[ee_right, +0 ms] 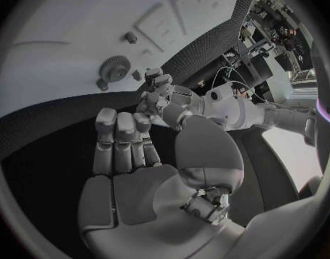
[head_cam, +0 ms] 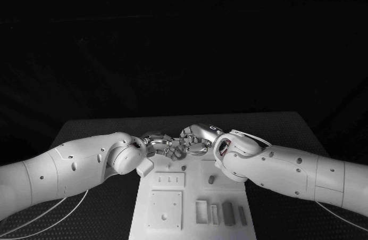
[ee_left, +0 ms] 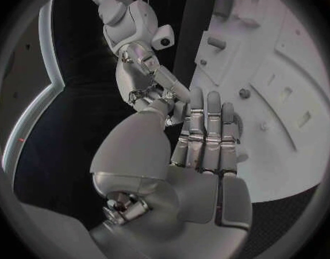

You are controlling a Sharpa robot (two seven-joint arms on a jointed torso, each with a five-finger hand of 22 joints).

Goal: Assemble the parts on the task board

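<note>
Head view: task board [head_cam: 173, 218], white, on the black table [head_cam: 92, 128]; left hand [head_cam: 157, 143] and right hand [head_cam: 193, 139] meet fingertip to fingertip over its far end. Whether either hand holds something there cannot be told. Nearer the robot than the fingers: grey parts [head_cam: 227, 213] upright in slots, and a raised square plate [head_cam: 166, 209]. Right wrist view: a gear [ee_right: 115, 69] on the board just beyond the left hand's fingers. The two forearms hide the board's far corners.

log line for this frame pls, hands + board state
left hand: partly closed, fingers bent, holds nothing | right hand: partly closed, most likely holds a small part | both above far end of task board | gear lies on board | phase: part most likely being passed from right hand to left
</note>
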